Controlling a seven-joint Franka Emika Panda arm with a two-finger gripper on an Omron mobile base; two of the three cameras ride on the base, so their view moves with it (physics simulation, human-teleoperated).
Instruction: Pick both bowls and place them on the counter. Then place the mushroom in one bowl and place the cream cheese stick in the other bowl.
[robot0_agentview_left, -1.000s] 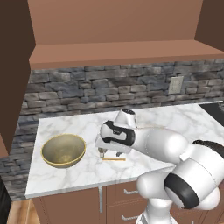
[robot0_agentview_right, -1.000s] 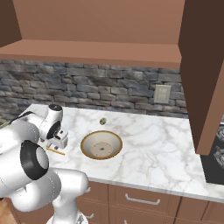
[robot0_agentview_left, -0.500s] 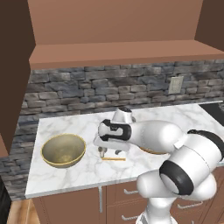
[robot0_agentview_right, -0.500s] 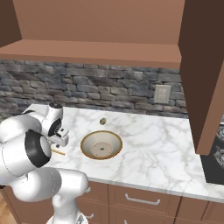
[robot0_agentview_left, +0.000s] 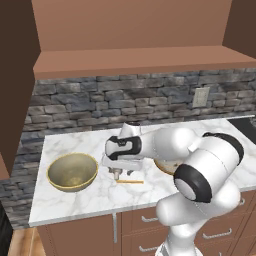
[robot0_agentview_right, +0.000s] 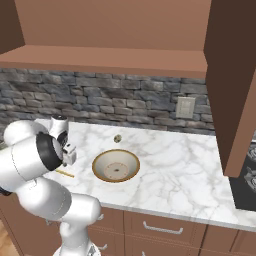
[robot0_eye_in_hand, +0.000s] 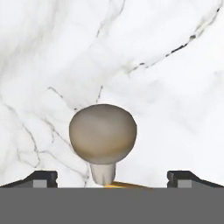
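The mushroom (robot0_eye_in_hand: 103, 133), grey-beige with a round cap and short stem, lies on the white marble counter (robot0_agentview_left: 75, 145) directly under my gripper (robot0_eye_in_hand: 111, 178). The gripper is open, and its dark fingertips (robot0_eye_in_hand: 41, 177) stand wide on either side of the stem. The thin yellow-orange cream cheese stick (robot0_agentview_left: 130, 181) lies just in front of the hand, touching or almost touching the stem. The deep olive-tan bowl (robot0_agentview_left: 72, 171) sits upright to the left of the gripper (robot0_agentview_left: 122, 171). The shallow beige bowl (robot0_agentview_right: 116, 165) sits to its right, half hidden by my arm in the left base view.
A stone backsplash with a wall outlet (robot0_agentview_right: 185, 107) runs behind the counter, under a wooden cabinet. A small brass-coloured knob (robot0_agentview_right: 117, 138) lies near the wall behind the beige bowl. A dark stovetop (robot0_agentview_left: 245, 125) is at the far right. Bare marble (robot0_agentview_right: 175, 165) stretches right of the beige bowl.
The hand has moved slightly back and shifted slightly left over the mushroom. Its jaws have stayed wide apart. Bowls, stick and mushroom have not moved.
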